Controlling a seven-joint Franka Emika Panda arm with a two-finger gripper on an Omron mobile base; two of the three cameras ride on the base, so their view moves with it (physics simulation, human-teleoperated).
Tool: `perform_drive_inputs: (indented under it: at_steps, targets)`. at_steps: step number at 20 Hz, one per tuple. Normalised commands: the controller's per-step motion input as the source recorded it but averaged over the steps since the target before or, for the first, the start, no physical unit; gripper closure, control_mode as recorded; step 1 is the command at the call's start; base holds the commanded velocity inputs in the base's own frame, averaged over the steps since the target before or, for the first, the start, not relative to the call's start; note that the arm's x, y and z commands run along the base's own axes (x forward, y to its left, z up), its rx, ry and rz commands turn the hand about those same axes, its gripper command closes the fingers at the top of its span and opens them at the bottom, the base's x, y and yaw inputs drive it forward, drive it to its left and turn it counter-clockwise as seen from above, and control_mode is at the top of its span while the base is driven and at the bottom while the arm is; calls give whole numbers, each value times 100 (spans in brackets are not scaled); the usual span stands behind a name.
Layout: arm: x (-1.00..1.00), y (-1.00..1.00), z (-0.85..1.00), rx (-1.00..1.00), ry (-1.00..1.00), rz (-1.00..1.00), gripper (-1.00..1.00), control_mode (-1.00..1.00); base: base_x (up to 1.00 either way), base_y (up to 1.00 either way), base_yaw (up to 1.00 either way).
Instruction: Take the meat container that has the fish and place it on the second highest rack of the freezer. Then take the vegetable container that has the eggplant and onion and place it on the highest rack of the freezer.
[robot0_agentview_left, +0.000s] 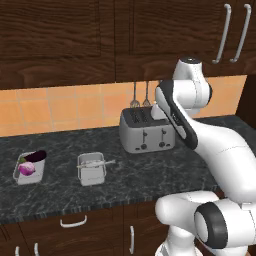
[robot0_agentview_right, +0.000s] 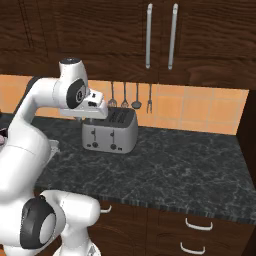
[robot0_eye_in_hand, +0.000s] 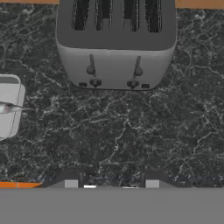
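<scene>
Part-open and empty, gripper (robot0_eye_in_hand: 111, 183) hovers above bare counter (robot0_eye_in_hand: 131, 135) before toaster (robot0_eye_in_hand: 116, 43), fish container (robot0_agentview_left: 91, 167) well to its left, vegetable container (robot0_agentview_left: 30, 167) beyond; risk: sideways reach clips the toaster.

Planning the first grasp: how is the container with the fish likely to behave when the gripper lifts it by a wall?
The fish container looks like a rigid, straight-walled tray, so probably stiff, not floppy. Its flat base on the counter suggests it won't roll. The fish lies loose across it, so it could slide if the container tilts.
</scene>
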Motion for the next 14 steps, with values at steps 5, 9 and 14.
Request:
perform_drive_inputs:
  at_steps: [5, 9, 14]
  targets:
    - [-11, 50, -29, -26, 10, 4, -100, -100, 0, 0, 0]
    - [-23, 100, -43, -41, 35, 23, -100, -100, 0, 0, 0]
    - [-24, 91, -86, -13, 27, 68, -100, -100, 0, 0, 0]
